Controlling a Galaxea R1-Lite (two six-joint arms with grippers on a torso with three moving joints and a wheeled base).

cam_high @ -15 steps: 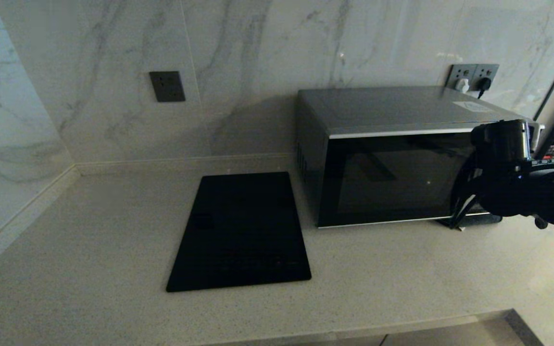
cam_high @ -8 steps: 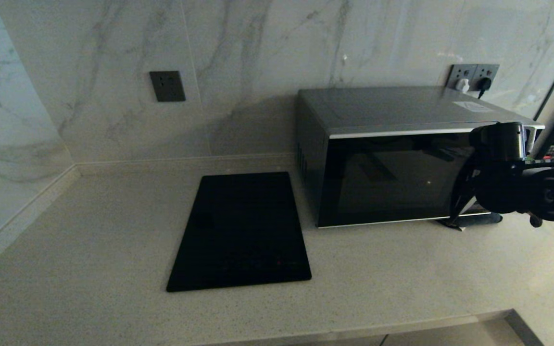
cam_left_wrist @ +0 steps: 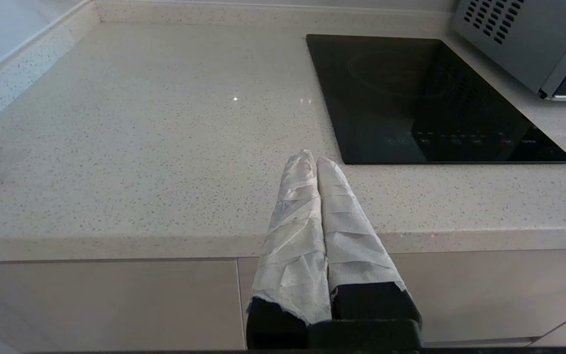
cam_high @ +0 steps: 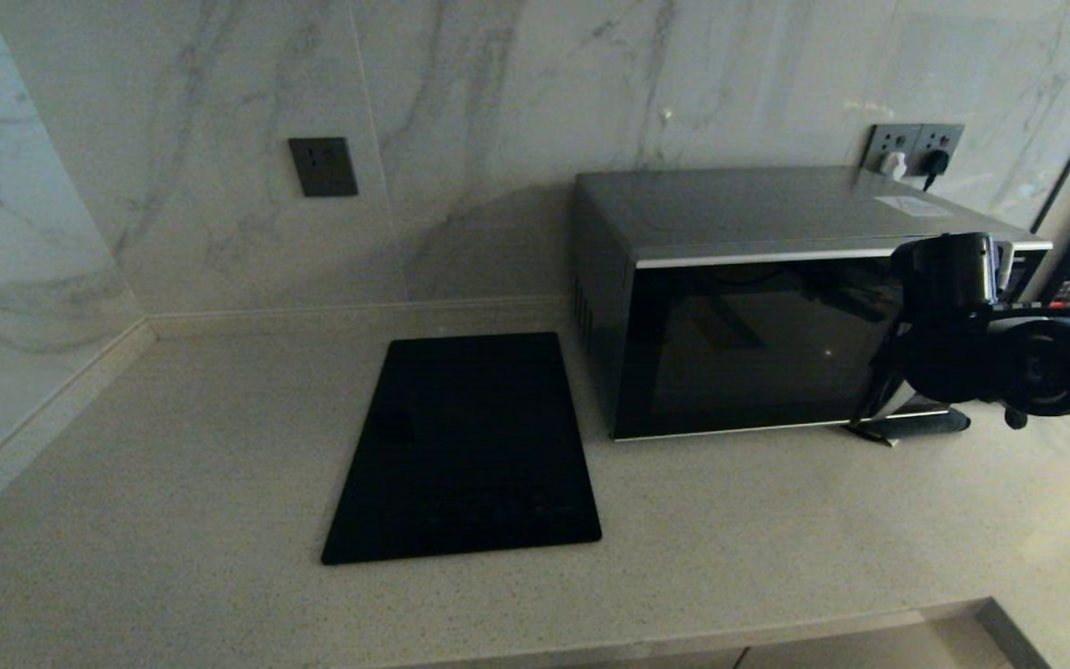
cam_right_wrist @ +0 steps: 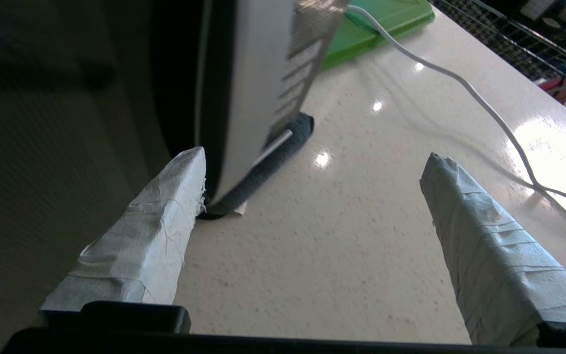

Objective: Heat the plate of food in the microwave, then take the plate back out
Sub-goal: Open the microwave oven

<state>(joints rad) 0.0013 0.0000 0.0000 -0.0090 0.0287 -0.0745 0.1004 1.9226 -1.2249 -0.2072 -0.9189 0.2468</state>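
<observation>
The microwave (cam_high: 758,344) stands at the back right of the counter with its black glass door shut. My right gripper (cam_right_wrist: 315,155) is open, fingers spread wide, low at the microwave's front right corner (cam_right_wrist: 243,73). One taped finger (cam_right_wrist: 165,216) is close to that corner; the other is over bare counter, with nothing between them. In the head view my right arm (cam_high: 990,353) covers the microwave's right end. The plate of food is out of view. My left gripper (cam_left_wrist: 312,156) is shut and empty, parked at the counter's front edge.
A flat black cooktop (cam_high: 465,446) lies left of the microwave. A dark pad (cam_right_wrist: 263,167) sits under the microwave's corner. Behind it on the right are a green board (cam_right_wrist: 376,24) and a white cable (cam_right_wrist: 460,83) across the counter. Wall sockets (cam_high: 916,149) are above.
My right arm has shifted a little left, closer to the microwave's front. Its fingers stay open. The left arm has not moved.
</observation>
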